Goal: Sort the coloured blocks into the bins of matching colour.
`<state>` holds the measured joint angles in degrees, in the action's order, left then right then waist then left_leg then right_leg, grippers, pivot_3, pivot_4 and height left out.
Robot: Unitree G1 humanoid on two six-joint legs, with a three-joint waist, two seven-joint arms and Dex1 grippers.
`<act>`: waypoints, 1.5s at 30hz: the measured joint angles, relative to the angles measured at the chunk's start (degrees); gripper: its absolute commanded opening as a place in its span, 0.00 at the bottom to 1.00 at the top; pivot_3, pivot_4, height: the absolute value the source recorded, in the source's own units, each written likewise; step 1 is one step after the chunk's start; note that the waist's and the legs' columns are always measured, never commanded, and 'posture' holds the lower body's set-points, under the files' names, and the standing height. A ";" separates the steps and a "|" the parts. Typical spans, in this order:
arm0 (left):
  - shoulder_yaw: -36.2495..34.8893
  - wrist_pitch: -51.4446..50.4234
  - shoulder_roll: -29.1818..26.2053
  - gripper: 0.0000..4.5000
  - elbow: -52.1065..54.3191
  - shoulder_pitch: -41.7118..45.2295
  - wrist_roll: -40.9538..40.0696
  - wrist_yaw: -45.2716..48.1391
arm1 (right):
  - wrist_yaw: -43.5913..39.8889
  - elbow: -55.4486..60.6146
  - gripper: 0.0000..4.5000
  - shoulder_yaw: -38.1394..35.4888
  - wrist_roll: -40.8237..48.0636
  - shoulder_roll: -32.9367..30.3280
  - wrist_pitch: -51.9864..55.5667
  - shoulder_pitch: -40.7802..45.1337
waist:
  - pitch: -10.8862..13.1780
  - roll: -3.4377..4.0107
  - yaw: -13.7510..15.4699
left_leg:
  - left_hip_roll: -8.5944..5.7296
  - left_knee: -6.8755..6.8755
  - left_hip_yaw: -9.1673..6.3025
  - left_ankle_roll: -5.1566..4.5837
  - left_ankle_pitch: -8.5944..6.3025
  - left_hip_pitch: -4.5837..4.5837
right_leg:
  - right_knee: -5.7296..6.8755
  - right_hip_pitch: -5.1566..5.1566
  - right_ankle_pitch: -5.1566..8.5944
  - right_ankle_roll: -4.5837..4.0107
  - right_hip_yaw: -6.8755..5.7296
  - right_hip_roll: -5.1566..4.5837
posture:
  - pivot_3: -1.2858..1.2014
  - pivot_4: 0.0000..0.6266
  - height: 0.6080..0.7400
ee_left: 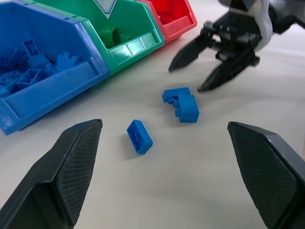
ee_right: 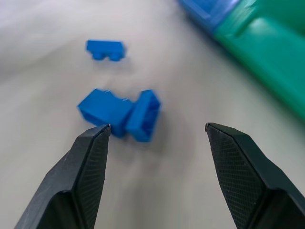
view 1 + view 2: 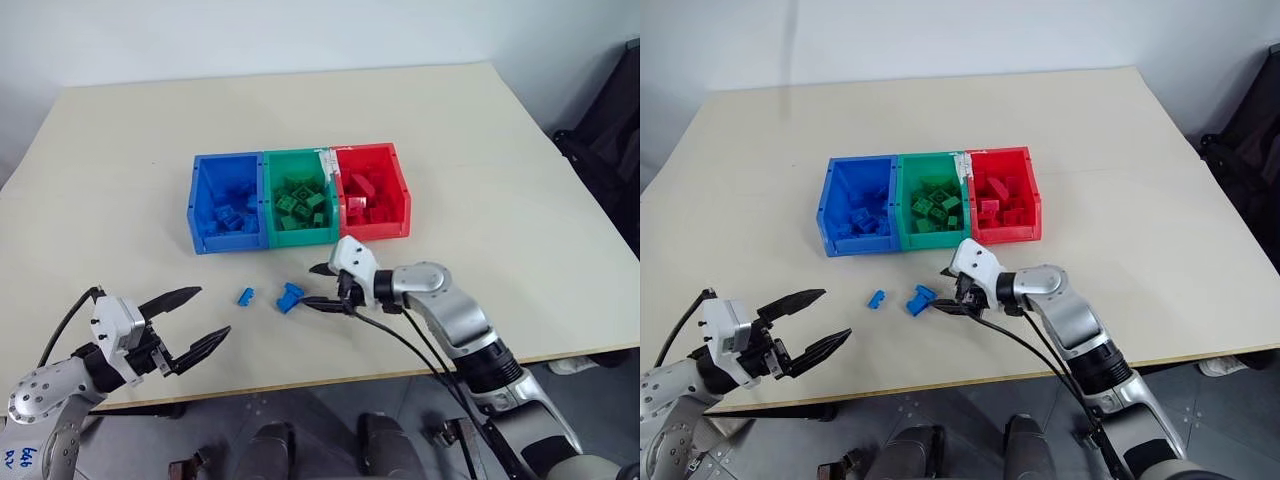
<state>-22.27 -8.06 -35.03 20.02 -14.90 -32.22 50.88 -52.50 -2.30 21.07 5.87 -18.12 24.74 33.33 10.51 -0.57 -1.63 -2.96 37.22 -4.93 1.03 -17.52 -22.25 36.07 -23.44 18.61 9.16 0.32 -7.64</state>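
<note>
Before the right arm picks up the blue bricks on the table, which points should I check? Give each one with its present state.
1. Right gripper jaws open: ok.
2. Right gripper empty: ok.
3. Joined pair of blue bricks lying loose on the table, just ahead of the jaws: ok.
4. Pair centred between the jaws: not ok; it sits near one finger.
5. Single blue brick apart from the pair: ok.
6. Blue bin has room: ok.
7. Left gripper open, away from bricks: ok.

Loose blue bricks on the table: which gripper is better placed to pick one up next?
Right. The right gripper stands open right beside the joined blue bricks; the left gripper, open too, is farther off.
</note>
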 measured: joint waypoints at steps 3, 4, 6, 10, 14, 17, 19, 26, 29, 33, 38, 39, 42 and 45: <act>0.00 0.00 -0.02 1.00 -0.01 0.05 0.01 0.00 | 1.19 -2.13 0.74 0.93 -1.38 1.15 -1.49 0.26 | 0.00 0.00 0.01 | 0.00 0.01 0.00 0.00 0.00 0.00 | 0.00 0.00 0.00 0.00 0.00 -0.01 | 0.52 0.24 1.00; 0.00 0.00 -0.02 1.00 0.00 0.09 0.01 -0.02 | 1.54 -2.80 0.74 1.06 -1.65 1.59 -2.00 0.63 | 0.00 0.00 0.00 | 0.00 0.02 0.00 0.00 0.00 0.00 | 0.01 0.00 0.00 0.00 0.00 -0.01 | 0.52 0.24 1.00; 0.00 0.00 -0.02 1.00 0.00 0.16 0.01 -0.08 | 2.27 -4.19 0.74 1.10 -2.51 2.40 -2.58 1.52 | 0.00 0.00 -0.01 | -0.01 0.02 0.00 0.01 0.01 0.00 | 0.01 0.00 0.00 0.00 0.00 0.00 | 0.52 0.24 1.00; 0.00 -0.01 -0.02 1.00 0.01 0.15 0.02 -0.18 | 3.02 -5.29 0.74 1.10 -3.17 3.22 -3.78 1.94 | 0.00 0.00 -0.01 | 0.00 0.00 -0.01 0.01 0.00 0.00 | 0.01 0.00 0.00 0.00 0.00 -0.01 | 0.52 0.24 1.00; 0.11 -0.01 -0.02 1.00 0.00 0.60 0.05 -0.22 | 3.16 -7.72 0.74 1.10 -3.91 3.65 -5.99 3.14 | 0.00 0.00 -0.01 | -0.03 0.02 0.00 0.01 0.01 0.00 | 0.01 0.00 0.00 0.00 0.00 0.01 | 0.52 0.24 1.00; 0.27 0.00 -0.02 1.00 -0.01 0.88 0.16 -0.23 | 3.18 -8.78 0.60 1.02 -4.09 3.99 -6.46 3.85 | 0.00 0.00 -0.03 | -0.02 0.00 0.00 0.01 0.01 0.01 | 0.01 0.00 0.00 0.00 0.00 0.00 | 0.52 0.24 1.00; 0.31 0.00 -0.02 1.00 -0.10 1.11 0.34 -0.22 | 3.07 -9.01 0.46 1.02 -4.09 4.21 -6.71 3.84 | 0.00 0.00 -0.04 | -0.02 0.00 0.00 0.01 0.01 0.00 | 0.01 0.00 0.00 0.00 -0.01 0.00 | 0.52 0.24 1.00; 0.35 0.08 0.10 1.00 -0.25 2.20 0.67 -0.19 | 1.26 -8.52 0.06 1.02 -3.51 4.22 -6.69 3.73 | 0.00 0.00 -0.04 | -0.02 0.00 0.00 0.01 0.01 0.00 | 0.01 0.00 0.00 0.00 0.00 0.00 | 0.52 0.24 1.00; 0.34 0.10 0.20 1.00 -0.22 2.18 0.63 -0.15 | -0.05 -7.14 0.06 0.38 -1.59 4.47 -6.67 3.73 | 0.00 0.00 -0.09 | 0.00 0.00 0.00 0.01 0.01 0.00 | 0.01 -0.01 0.00 0.00 -0.01 0.01 | 0.52 0.24 1.00; -0.22 -0.15 0.68 1.00 -0.15 0.47 -0.41 -0.09 | 1.23 -6.02 0.06 -4.05 3.34 8.77 -1.83 7.45 | 0.00 0.00 -0.52 | 0.10 0.00 0.03 0.04 0.02 0.00 | 0.02 -0.04 0.00 0.00 0.01 0.05 | 0.52 0.24 1.00; -0.25 0.20 2.01 1.00 -0.02 -1.19 -0.62 -1.19 | 7.43 -13.53 0.06 -5.65 3.12 17.98 -4.36 20.94 | 0.00 0.00 -1.40 | 0.15 -0.05 0.01 0.12 0.00 0.05 | 0.53 -0.17 -0.04 -0.14 -0.08 0.10 | 0.52 0.24 1.00; -0.35 0.61 2.32 1.00 -0.02 -1.64 -0.57 -1.44 | 9.28 -17.85 0.06 -5.84 2.29 19.46 -6.91 24.20 | -0.01 0.00 -1.54 | 0.14 -0.04 0.00 0.12 0.00 0.05 | 0.55 -0.17 -0.05 -0.16 -0.10 0.10 | 0.52 0.24 1.00; -0.88 1.29 2.64 1.00 -0.03 -3.13 -0.37 -1.92 | 12.82 -29.35 0.06 -6.54 0.17 21.76 -12.66 30.06 | -0.01 -0.02 -1.49 | 0.06 -0.04 -0.10 0.10 -0.02 0.04 | 0.63 -0.17 -0.12 -0.28 -0.14 0.06 | 0.52 0.24 1.00; -1.36 1.98 2.76 1.00 -0.03 -3.99 -0.02 -2.59 | 15.11 -39.79 0.06 -7.60 -1.23 23.53 -17.56 33.79 | -0.01 -0.01 -1.64 | 0.04 -0.03 -0.11 0.07 -0.03 0.04 | 0.67 -0.17 -0.15 -0.34 -0.14 0.05 | 0.52 0.24 1.00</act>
<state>-23.64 -6.08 -32.26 19.99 -18.89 -32.24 48.30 -37.39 -42.09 13.47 4.64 5.41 7.18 67.12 10.50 -0.59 -3.27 -2.92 37.19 -5.04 1.10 -17.55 -22.21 36.75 -23.61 18.46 8.82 0.18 -7.58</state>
